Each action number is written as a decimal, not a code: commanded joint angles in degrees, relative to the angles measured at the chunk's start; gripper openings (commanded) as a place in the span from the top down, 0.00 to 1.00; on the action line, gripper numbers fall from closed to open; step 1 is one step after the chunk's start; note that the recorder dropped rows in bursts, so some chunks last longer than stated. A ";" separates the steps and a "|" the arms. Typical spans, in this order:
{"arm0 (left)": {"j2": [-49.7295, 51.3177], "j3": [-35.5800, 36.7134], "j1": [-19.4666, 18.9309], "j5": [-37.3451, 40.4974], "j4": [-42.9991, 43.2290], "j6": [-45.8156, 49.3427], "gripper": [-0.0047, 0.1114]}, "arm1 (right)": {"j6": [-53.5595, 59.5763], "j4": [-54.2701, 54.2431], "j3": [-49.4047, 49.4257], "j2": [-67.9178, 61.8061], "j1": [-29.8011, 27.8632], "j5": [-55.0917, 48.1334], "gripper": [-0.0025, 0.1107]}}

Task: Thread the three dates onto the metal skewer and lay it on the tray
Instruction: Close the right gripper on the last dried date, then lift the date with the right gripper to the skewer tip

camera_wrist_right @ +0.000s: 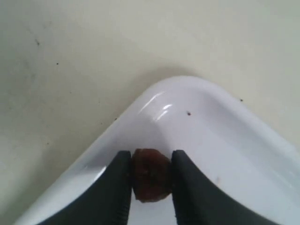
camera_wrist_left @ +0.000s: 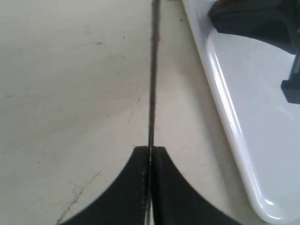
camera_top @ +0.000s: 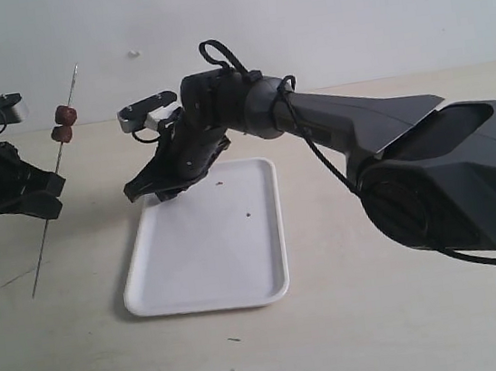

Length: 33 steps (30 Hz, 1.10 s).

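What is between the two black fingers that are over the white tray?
A brown date sits between the right gripper's fingers, in a corner of the tray. The right wrist view shows it.

My left gripper (camera_top: 43, 190) is up in the air on the left side. Its two black fingers (camera_wrist_left: 136, 187) are pressed tight together, and they pinch the thin metal skewer (camera_top: 59, 155) between them. My left arm sits at that edge, and only its dark end shows.

My right arm (camera_top: 360, 134) reaches in from the right, long and dark, and goes across the middle. Its wrist bends down. My right gripper (camera_top: 143, 188) points down toward the far left corner of the white tray (camera_top: 242, 278). Its two black fingers (camera_wrist_right: 117, 187) sit on either side of a brown date (camera_wrist_right: 151, 174) and touch it on both sides.
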<state>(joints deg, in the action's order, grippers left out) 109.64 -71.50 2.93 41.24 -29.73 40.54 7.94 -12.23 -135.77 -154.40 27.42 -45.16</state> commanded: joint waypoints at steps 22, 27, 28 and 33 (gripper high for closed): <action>-0.28 -0.45 0.02 12.66 -0.74 5.29 0.96 | 14.65 -45.59 0.01 11.43 -16.67 -24.80 0.76; -0.28 -0.45 2.91 15.50 -2.16 12.26 0.96 | 15.65 -51.52 0.01 10.69 -21.25 -24.80 0.76; -0.28 -0.45 4.02 14.31 -2.16 13.36 0.96 | 15.65 -51.96 0.01 10.43 -21.39 -24.80 0.76; -0.28 -0.45 8.98 3.83 -2.16 13.90 0.96 | 16.05 -58.28 0.01 8.74 -21.50 -24.80 0.76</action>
<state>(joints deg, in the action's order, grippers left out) 109.64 -71.50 10.47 48.59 -30.97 53.91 23.05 -66.92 -135.77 -145.32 6.06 -69.79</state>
